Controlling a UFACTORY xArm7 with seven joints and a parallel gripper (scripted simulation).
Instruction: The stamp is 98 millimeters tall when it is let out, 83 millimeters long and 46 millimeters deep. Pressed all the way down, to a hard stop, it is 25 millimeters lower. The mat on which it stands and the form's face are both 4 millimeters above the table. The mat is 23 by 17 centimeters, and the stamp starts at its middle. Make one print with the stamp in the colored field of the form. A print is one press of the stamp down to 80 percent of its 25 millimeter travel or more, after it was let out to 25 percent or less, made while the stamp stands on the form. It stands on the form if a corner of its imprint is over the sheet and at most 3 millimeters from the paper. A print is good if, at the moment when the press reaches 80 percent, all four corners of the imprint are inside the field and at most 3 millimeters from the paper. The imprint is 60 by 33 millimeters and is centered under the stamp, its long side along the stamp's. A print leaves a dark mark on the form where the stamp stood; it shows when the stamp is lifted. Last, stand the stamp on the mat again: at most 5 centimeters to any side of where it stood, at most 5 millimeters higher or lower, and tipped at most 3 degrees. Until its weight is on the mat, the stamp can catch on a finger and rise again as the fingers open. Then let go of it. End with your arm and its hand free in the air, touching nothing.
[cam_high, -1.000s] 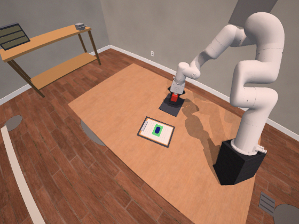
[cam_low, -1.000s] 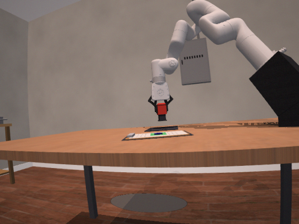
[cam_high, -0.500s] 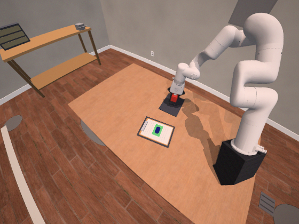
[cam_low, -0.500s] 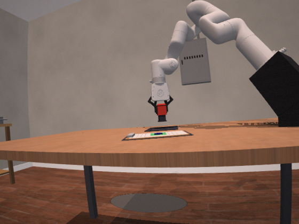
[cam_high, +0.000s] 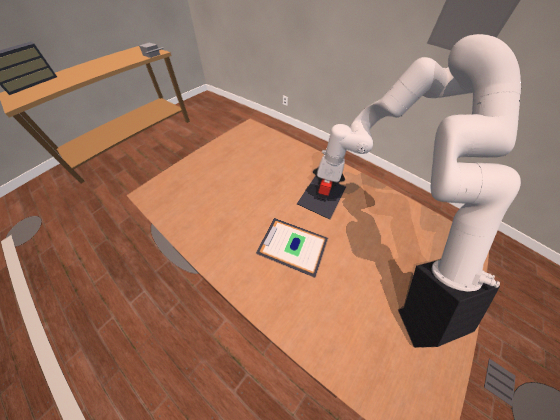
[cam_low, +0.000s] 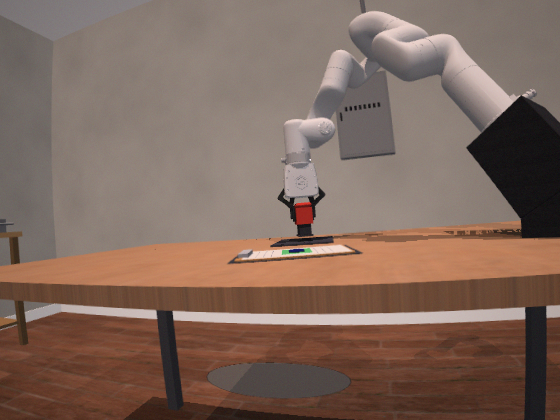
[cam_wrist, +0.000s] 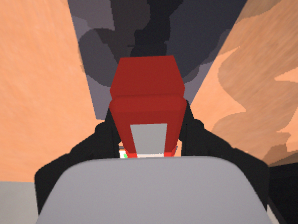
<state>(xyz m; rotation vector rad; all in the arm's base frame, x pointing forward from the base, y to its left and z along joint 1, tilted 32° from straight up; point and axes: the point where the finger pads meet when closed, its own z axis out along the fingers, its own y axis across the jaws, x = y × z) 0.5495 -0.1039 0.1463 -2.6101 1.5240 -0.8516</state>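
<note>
We are seeing the gripper (cam_low: 302, 204) pinching the red stamp (cam_low: 303, 214) upright over the dark mat (cam_high: 320, 200); its foot is looking level with the mat, though contact is hard to judge. The form (cam_high: 293, 246) is lying nearby (a dark mark sitting in its green field (cam_high: 287, 247)), and our wrist view is hiding the fingertips behind the stamp.

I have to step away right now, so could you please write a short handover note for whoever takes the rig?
Gripper: jaws shut on the red stamp, held upright.
Stamp: low over the dark mat, at or just above it; contact cannot be told.
Form: a dark print already sits inside the green field.
Done: the print, and carrying the stamp to the mat.
Left: settle its weight on the mat, open the jaws, withdraw.
</note>
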